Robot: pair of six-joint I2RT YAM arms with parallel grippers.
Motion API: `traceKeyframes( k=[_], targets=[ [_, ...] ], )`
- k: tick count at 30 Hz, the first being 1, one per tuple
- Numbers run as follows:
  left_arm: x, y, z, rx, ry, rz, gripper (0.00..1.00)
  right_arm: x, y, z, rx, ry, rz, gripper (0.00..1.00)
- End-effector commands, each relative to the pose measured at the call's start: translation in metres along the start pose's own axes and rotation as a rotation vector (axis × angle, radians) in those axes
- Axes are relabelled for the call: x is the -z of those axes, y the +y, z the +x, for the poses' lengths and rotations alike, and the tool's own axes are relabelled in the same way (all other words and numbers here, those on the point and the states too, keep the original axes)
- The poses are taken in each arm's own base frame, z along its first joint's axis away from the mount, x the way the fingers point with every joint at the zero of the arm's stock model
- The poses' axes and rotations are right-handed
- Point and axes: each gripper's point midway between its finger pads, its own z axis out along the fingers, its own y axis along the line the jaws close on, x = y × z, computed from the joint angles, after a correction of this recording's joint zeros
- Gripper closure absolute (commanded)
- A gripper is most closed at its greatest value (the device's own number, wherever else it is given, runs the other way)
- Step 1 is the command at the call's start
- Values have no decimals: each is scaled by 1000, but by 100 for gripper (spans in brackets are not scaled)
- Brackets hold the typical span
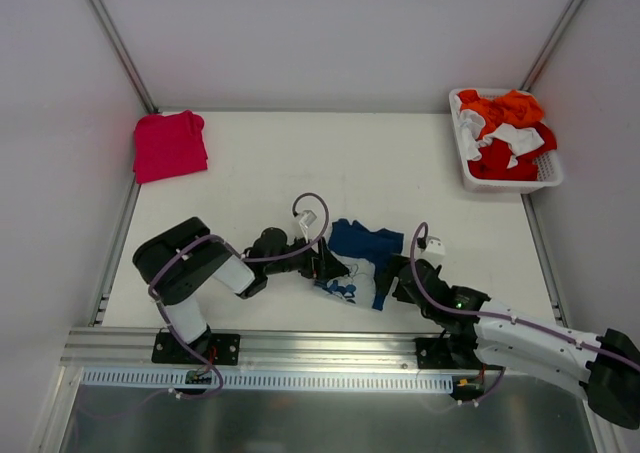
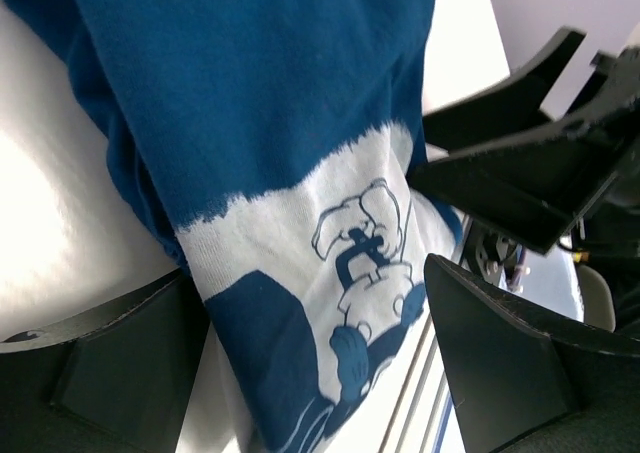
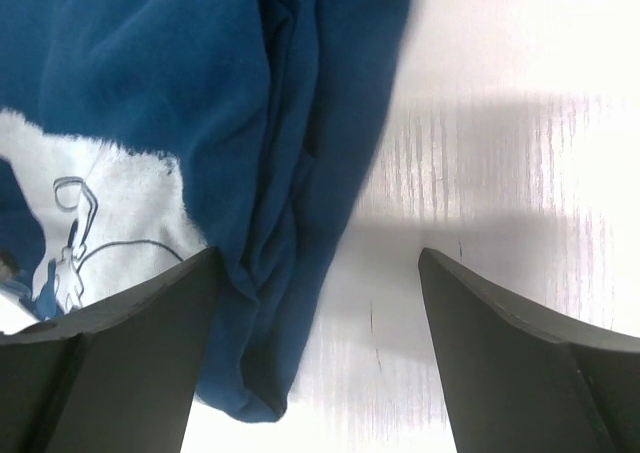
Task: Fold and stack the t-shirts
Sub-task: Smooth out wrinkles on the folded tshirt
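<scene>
While your left gripper (image 1: 333, 265) and right gripper (image 1: 398, 280) both stand wide, holding nothing, the blue shirt (image 1: 362, 245) lies bunched between them at the counter (image 1: 300, 163) front, about equally close to each; the red shirt (image 1: 170, 145) sits folded far left.

A white table (image 1: 300, 153) fills a pale booth, closed in by a plain back wall (image 1: 330, 33), a left wall (image 1: 50, 173) and a right wall (image 1: 600, 153). Slim metal struts (image 1: 115, 38) run along the wall joins. An aluminium rail (image 1: 320, 345) edges the near side, with a dull reflective metal sheet (image 1: 320, 418) below it. The light is even and soft, and shadows on the tabletop are faint
</scene>
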Motion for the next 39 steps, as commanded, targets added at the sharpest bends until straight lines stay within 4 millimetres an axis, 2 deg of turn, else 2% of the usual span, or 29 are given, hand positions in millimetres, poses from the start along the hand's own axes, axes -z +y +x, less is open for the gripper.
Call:
traceKeyframes(
  k=[1, 7, 17, 23, 29, 31, 32, 33, 35, 36, 37, 38, 39],
  targets=[
    [-8, 11, 7, 28, 17, 9, 13, 0, -12, 5, -12, -1, 34, 16],
    [-21, 10, 6, 54, 29, 52, 15, -1, -10, 4, -13, -8, 31, 15],
    [-11, 4, 0, 37, 18, 64, 18, -14, 0, 10, -34, 3, 3, 11],
    [-1, -2, -2, 26, 10, 66, 20, -25, 14, 19, -64, 29, -39, 11],
    [-3, -7, -10, 9, -11, 72, 22, -32, 26, 22, -71, 48, -66, 11],
    [-4, -7, -11, 14, -13, 76, 28, -33, 28, 24, -69, 57, -71, 14],
    [-6, -8, -12, 14, -15, 78, 36, -34, 28, 25, -64, 62, -66, 16],
    [-6, -6, -12, 20, -13, 76, 40, -34, 28, 25, -61, 65, -68, 24],
    [-8, -6, -11, 22, -8, 78, 49, -32, 28, 25, -51, 77, -54, 29],
    [-8, -6, -11, 21, -6, 81, 49, -31, 28, 24, -50, 81, -45, 30],
    [-8, -6, -9, 22, -2, 81, 50, -28, 20, 27, -20, 102, -7, 31],
    [-7, -6, -9, 21, -2, 83, 50, -23, 27, 18, -22, 90, -11, 31],
    [-7, -6, -10, 20, -5, 82, 50, -21, 20, 15, -12, 78, 28, 36]
  ],
)
